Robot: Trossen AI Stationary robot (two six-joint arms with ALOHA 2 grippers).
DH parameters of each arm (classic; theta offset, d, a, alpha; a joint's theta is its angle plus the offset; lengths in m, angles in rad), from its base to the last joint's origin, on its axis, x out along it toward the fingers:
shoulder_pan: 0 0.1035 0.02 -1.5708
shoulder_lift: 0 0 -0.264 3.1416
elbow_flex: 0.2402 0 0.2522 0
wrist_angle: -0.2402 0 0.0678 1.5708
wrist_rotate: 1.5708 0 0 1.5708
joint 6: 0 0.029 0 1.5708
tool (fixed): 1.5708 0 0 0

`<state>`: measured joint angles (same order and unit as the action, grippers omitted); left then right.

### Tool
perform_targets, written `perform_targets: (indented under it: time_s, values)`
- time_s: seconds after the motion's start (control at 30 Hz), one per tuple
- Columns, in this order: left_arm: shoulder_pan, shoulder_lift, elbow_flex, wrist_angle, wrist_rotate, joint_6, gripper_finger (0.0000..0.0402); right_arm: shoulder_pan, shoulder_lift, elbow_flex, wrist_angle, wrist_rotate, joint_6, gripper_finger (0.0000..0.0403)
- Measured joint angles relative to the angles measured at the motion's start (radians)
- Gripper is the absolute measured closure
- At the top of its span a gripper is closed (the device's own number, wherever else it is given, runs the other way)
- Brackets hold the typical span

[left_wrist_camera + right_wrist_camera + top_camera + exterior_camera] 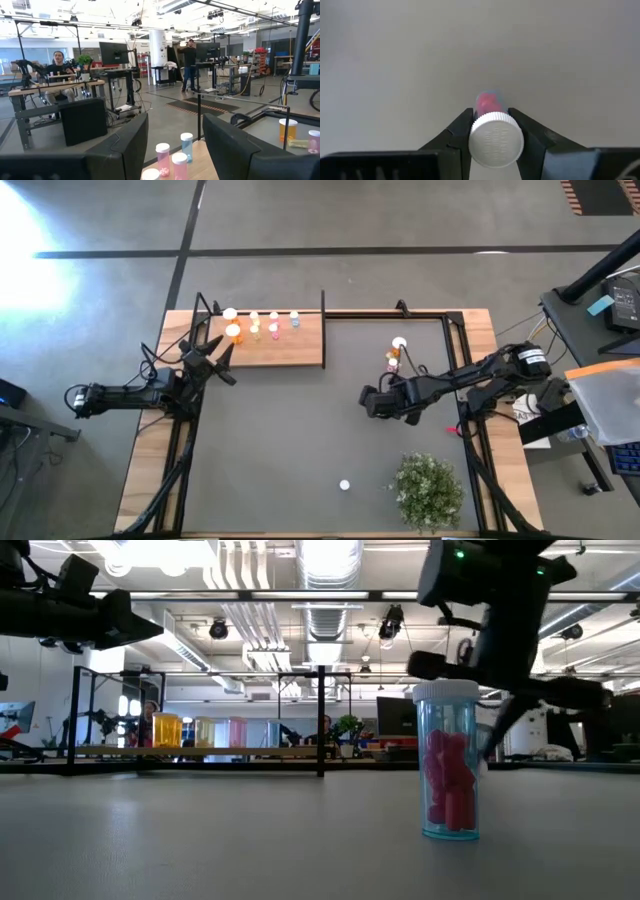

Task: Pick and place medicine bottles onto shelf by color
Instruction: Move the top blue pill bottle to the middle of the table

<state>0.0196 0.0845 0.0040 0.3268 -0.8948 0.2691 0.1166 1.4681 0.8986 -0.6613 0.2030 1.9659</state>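
Right wrist view shows you the bottle in hand: a small clear-blue bottle (492,127) with a ribbed white cap and pink tablets inside, with the right gripper (492,131) clamped on it, a finger pressed to each side just under the cap. It is being carried over the dark mat, right of centre and well apart from the shelf (268,342).

You are partly through, by my reading. On the shelf at the far left stand several bottles in a loose row: orange (233,331), yellowish (254,329), pink (274,331) and blue (294,320). Still off the shelf are this clamped bottle, a small group near the far right (395,358), and one white-capped bottle (344,485) alone at the near edge beside the plant (428,490).

The left gripper (218,358) waits just beside the shelf's near-left corner, its jaws apart and holding nothing.
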Motion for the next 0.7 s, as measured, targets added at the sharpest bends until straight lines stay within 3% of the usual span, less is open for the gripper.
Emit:
perform_targets:
  time_s: [0.4, 0.7]
  values:
    - [0.000, 0.004, 0.000, 0.001, 0.000, 0.000, 0.0228, -0.005, 0.247, 0.374, -0.207, 0.040, -0.291, 0.0302]
    - [0.000, 0.006, 0.000, 0.001, 0.000, 0.000, 0.0228, -0.033, 0.379, 0.613, -0.253, 0.058, -0.621, 0.0302]
